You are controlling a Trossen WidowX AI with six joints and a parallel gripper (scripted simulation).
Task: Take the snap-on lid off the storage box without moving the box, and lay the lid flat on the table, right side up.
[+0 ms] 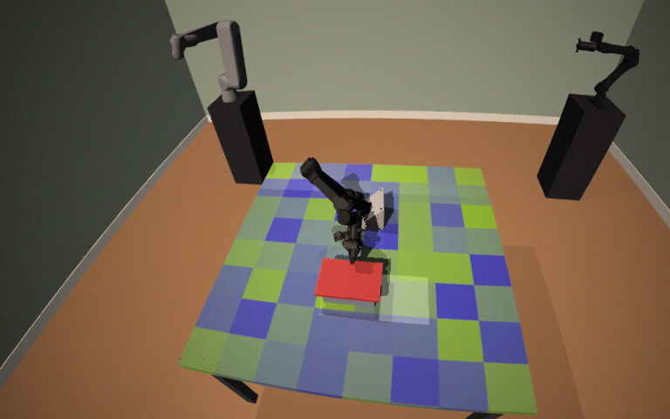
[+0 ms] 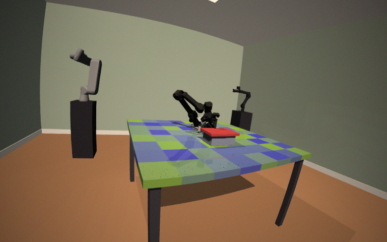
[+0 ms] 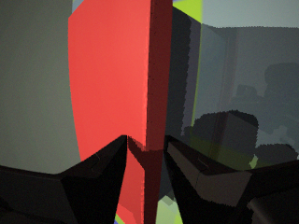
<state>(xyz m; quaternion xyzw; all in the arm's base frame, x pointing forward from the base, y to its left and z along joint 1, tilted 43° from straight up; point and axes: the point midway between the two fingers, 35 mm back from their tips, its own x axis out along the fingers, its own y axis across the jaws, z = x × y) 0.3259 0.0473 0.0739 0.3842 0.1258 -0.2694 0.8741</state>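
The red lid (image 1: 349, 280) (image 2: 220, 131) (image 3: 112, 79) sits flat, red side up, on the light grey storage box (image 1: 349, 300) (image 2: 222, 141), which stands on the checkered table (image 1: 325, 375) (image 2: 196, 173). My gripper (image 1: 352, 262) (image 3: 145, 140) is shut on the lid's rim at the edge facing the arm's base. In the wrist view one finger is on the lid's top face and the other is by the underside of its rim. In the exterior view the fingertips are hidden behind the lid.
A pale translucent rectangle (image 1: 410, 300) shows on the table just right of the box in the top view. A white plate (image 1: 378, 207) stands by the arm's base. Two other arms on black pedestals (image 1: 242, 138) (image 1: 577, 147) stand beyond the table.
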